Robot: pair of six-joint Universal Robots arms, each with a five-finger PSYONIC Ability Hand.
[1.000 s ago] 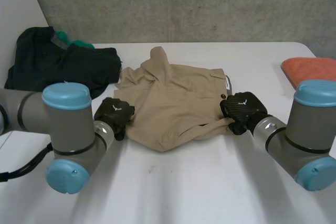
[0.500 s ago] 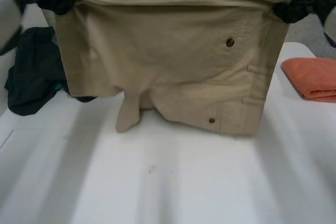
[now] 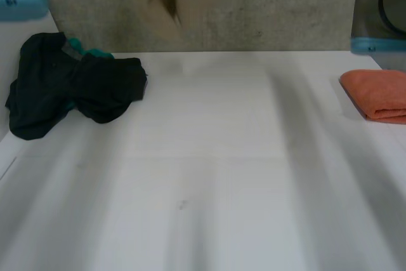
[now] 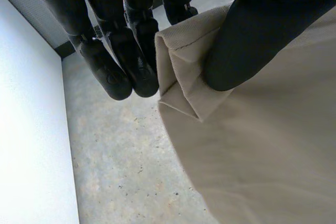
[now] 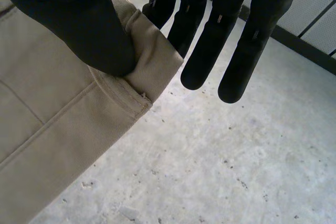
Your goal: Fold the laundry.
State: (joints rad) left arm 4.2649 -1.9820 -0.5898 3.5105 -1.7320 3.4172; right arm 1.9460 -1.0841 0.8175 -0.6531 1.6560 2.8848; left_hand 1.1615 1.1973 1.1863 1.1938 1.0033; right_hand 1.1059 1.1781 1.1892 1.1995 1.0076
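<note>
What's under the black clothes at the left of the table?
A bit of green cloth pokes out at the far edge of the black clothes. How far it runs underneath is covered, as is the table there.

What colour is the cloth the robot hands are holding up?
The cloth is tan; best seen in the left wrist view.

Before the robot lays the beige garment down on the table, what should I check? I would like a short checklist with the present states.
1. Pinch of left hand on a corner of the beige garment: ok.
2. Pinch of right hand on a corner: ok.
3. Room in the middle of the table: ok.
4. The dark clothes and orange towel lie at the sides: ok.
5. Garment hangs untwisted: cannot tell.
</note>
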